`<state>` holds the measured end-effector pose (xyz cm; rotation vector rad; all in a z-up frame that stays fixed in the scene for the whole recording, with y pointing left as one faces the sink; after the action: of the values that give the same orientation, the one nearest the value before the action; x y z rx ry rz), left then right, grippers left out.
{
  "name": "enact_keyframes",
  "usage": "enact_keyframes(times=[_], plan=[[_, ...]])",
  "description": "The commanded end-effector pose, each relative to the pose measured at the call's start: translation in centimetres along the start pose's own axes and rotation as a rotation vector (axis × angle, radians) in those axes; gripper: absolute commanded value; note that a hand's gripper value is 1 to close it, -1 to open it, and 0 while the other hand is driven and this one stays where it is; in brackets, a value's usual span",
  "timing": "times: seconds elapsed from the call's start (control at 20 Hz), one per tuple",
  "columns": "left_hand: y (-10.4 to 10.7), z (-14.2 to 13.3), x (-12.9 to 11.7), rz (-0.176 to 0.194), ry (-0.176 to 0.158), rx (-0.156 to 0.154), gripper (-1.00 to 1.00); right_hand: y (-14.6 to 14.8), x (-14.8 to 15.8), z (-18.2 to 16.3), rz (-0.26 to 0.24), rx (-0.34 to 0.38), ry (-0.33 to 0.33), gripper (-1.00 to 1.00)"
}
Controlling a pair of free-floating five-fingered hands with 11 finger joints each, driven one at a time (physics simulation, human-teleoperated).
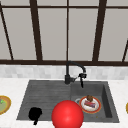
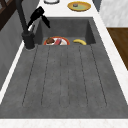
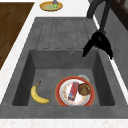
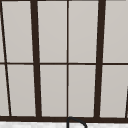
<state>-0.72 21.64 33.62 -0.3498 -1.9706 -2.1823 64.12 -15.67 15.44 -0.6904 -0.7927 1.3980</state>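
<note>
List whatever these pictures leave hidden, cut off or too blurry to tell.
1. Banana: in the front view the sink's front rim hides nearly all of it.
2. Yellow plate: cut by the front view's left edge, and its contents are blurred.
3. Food on the red-rimmed plate: too blurred to identify.
4. Left hand: a dark blob in the front view, pose unreadable.

Dark grey stone-look sink: matt, faintly speckled, grooved drainer. White marble-look table: smooth, lightly flecked. Black curved metal faucet: matt, no glare. Red-rimmed white ceramic plate: smooth. Yellow banana: smooth skin, matt. Large red ball: smooth, uniform, plastic-like. Black left hand: matt. Brown wooden floor: planked.
</note>
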Motion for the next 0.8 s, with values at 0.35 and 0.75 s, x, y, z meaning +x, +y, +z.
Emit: enact_keyframes(times=[0.35,0.75], plan=[[0.0,0.0,0.0,0.000,0.000,0.000,0.00,4.0,-3.2,3.5,-0.058,-0.003,0.020,-1.00],[0.0,0.0,0.0,0.000,0.000,0.000,0.00,7.6,-4.4,6.1,-0.065,-0.005,0.045,-1.00]])
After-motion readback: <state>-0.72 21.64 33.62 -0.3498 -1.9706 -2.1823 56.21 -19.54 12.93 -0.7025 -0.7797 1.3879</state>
